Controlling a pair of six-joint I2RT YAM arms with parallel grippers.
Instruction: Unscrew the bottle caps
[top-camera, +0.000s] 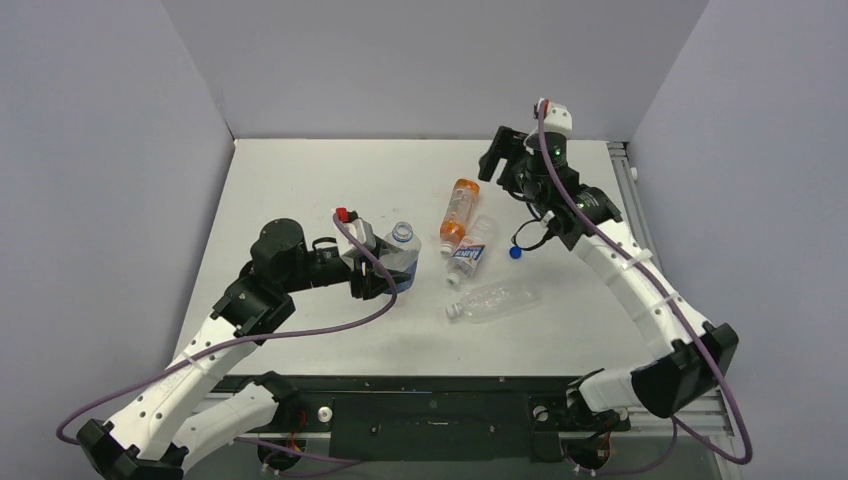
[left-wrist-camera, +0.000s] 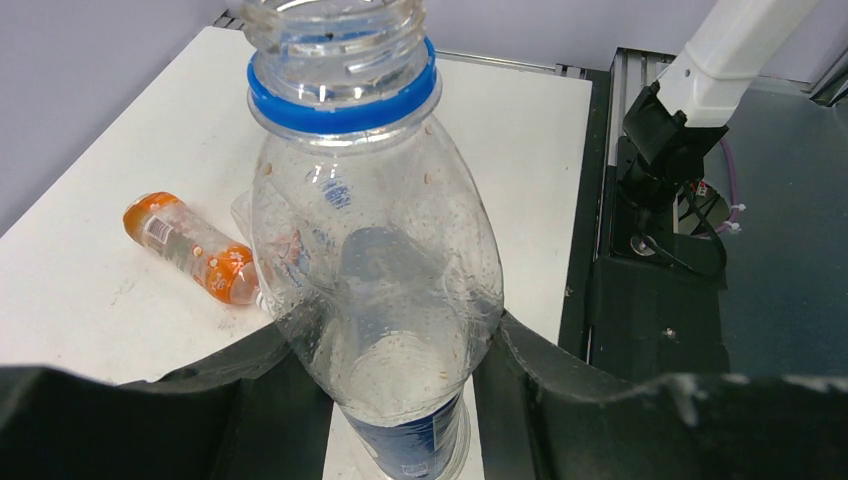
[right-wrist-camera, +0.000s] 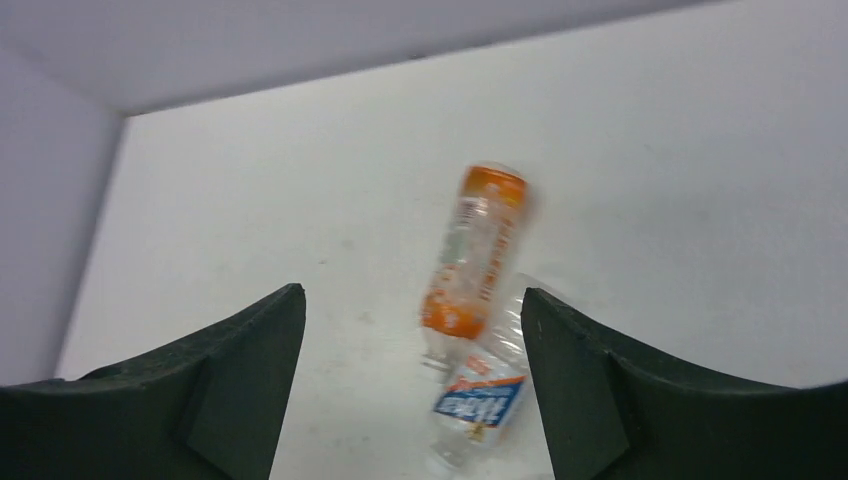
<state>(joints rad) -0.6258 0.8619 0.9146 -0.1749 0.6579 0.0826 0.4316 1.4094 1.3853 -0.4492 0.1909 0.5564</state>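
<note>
One bottle of four is seen uncapped. The Pepsi bottle is held upright near the left middle of the tabletop, clamped around the middle of its body by the left claw, whose jaws are pressed tight against its sides. Its threaded neck is open, and only the blue ring is left below the threads. A loose blue cap is seen lying on the tabletop to the right, apart from the bottles.

The right claw is raised over the far right of the tabletop, with its jaws spread wide and nothing held between them.

Three bottles are left lying at the centre: the orange bottle, the short bottle touching it, and the plain bottle nearer the arms. A white cap is seen on the plain bottle; the other two caps are white as well. Roughly three quarters of the work is judged to remain.
</note>
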